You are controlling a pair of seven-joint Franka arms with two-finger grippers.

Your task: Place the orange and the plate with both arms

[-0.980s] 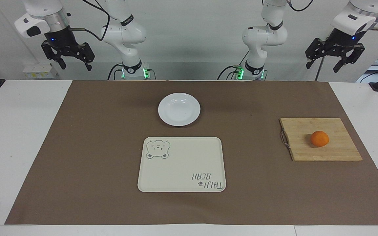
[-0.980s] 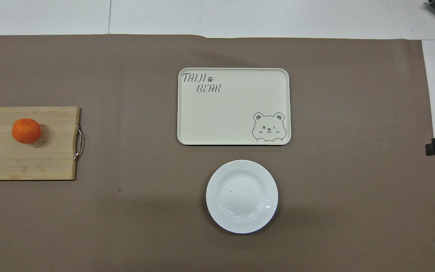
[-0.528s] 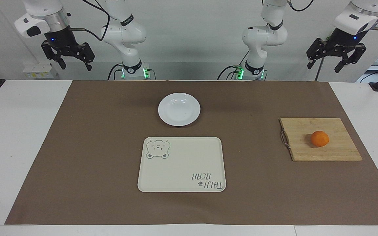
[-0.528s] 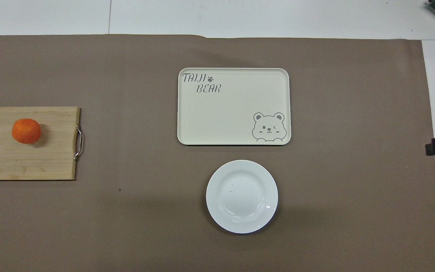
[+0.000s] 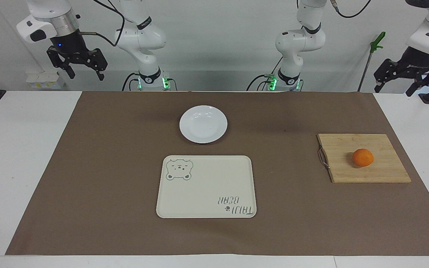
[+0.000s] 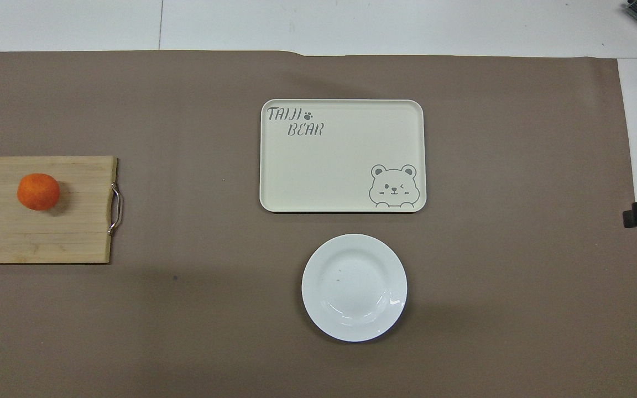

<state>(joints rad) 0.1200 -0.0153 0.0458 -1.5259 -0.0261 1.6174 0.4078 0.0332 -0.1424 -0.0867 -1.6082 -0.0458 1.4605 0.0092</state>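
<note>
1. Start from the orange (image 5: 362,157): it sits on the wooden cutting board (image 5: 363,158) toward the left arm's end of the table, untouched and free on all sides.
2. The plate (image 5: 203,124) lies bare on the brown mat (image 5: 106,167), close to the robots' end and just nearer to them than the cream bear tray (image 5: 206,186), with a clear gap between the two.
3. Nothing rests on the tray or in the plate, so you should judge the task as not yet begun; the step in hand is the approach.
4. Your left gripper (image 5: 408,81) hangs raised off the left arm's end of the table, over the white tabletop beside the mat, jaws spread and empty. It is well apart from the orange.
5. Your right gripper (image 5: 77,63) waits high at the right arm's end, jaws likewise spread and holding nothing.
6. Next, you would likely bring the left gripper over the board and down around the orange, closing gently since a round fruit may roll.
7. The right gripper probably needs a rim grasp on the plate; the shallow glossy edge could slip, so approach low and square.
</note>
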